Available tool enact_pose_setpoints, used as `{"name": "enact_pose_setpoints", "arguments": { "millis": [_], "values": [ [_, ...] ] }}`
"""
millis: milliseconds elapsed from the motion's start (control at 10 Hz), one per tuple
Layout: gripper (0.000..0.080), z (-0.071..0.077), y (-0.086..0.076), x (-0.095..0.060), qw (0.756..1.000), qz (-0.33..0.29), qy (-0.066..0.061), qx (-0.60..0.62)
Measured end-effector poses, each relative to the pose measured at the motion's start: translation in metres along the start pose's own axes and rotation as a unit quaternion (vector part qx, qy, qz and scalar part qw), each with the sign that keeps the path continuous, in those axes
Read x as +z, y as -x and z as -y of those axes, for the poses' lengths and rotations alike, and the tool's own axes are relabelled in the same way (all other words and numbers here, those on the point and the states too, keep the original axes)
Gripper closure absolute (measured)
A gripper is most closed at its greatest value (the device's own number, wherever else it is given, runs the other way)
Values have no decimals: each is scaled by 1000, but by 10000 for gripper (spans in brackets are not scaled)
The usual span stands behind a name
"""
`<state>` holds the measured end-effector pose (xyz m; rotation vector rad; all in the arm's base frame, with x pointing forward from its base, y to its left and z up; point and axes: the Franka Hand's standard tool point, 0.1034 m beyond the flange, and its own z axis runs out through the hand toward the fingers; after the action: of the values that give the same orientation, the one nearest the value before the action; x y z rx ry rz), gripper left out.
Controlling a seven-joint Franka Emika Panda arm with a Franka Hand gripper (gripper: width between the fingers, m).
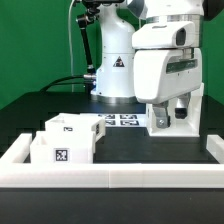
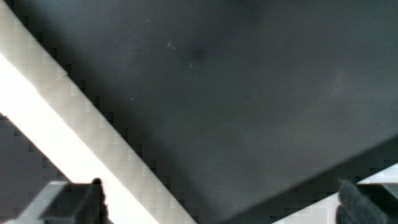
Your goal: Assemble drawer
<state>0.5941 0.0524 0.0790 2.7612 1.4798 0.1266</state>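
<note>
Two square trays (image 1: 60, 150) huddle by the front rail (image 1: 110, 178) at the exterior view's left, the tall housing (image 1: 195, 115) stands well apart at that view's right, and the gripper (image 2: 217, 198) hangs close by it, fingers spread and empty, probably lining up a grasp.

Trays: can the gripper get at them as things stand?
Probably yes. The trays sit in the open at the exterior view's left, with nothing over them. The gripper is open and empty, and the housing stands at that view's right, off the path.
</note>
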Motion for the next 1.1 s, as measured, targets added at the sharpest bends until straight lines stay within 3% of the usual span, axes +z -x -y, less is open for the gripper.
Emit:
{"name": "enact_pose_setpoints", "arguments": {
  "millis": [500,700,900,1100],
  "values": [
    [150,0,0,0,1000,0,0,-3],
    [150,16,4,-6,997,1,2,81],
    [150,36,8,-10,982,11,-6,187],
    [150,40,1,-13,966,2,0,258]
  ]
}}
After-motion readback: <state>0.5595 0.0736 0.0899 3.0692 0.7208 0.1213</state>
